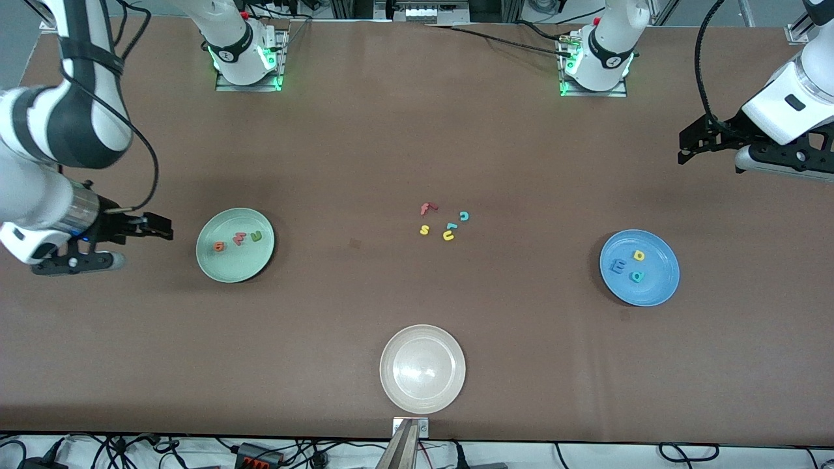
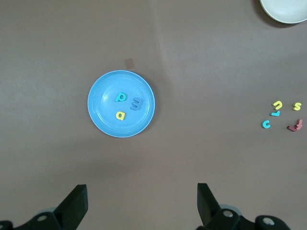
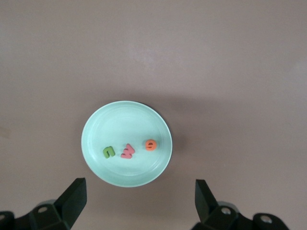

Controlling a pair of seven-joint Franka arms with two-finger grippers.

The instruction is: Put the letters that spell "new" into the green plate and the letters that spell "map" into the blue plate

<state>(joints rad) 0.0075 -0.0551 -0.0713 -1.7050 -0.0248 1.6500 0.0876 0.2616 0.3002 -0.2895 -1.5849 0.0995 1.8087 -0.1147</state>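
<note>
Foam letters spelling "new" lie in the round pale mint-green plate point(image 1: 235, 245) toward the right arm's end of the table: the dark green foam "n" point(image 1: 256, 237), the red-pink foam "w" point(image 1: 239, 238) and the orange foam "e" point(image 1: 219, 246) form a row of 3, apart from one another. The round bright blue plate point(image 1: 639, 268), toward the left arm's end, holds the blue-purple foam "m" point(image 1: 617, 266), the yellow foam "a" point(image 1: 638, 255) and the teal foam "p" point(image 1: 636, 277), close together.

Between the 2 plates a small cluster of leftover letters sits on the brown table point(image 1: 417, 130): a red "f" point(image 1: 427, 208), a yellow "s" point(image 1: 424, 229), a teal "c" point(image 1: 464, 216), a yellow "u" point(image 1: 448, 236) and 1 small teal piece point(image 1: 451, 227) just beside the "u". A round cream-white plate point(image 1: 422, 369) lies nearest the front camera.

The right gripper point(image 1: 158, 226) hangs beside the green plate, jaws spread wide and holding nothing. The left gripper point(image 1: 692, 144) hangs over bare table at its own end, jaws likewise wide apart and empty.
</note>
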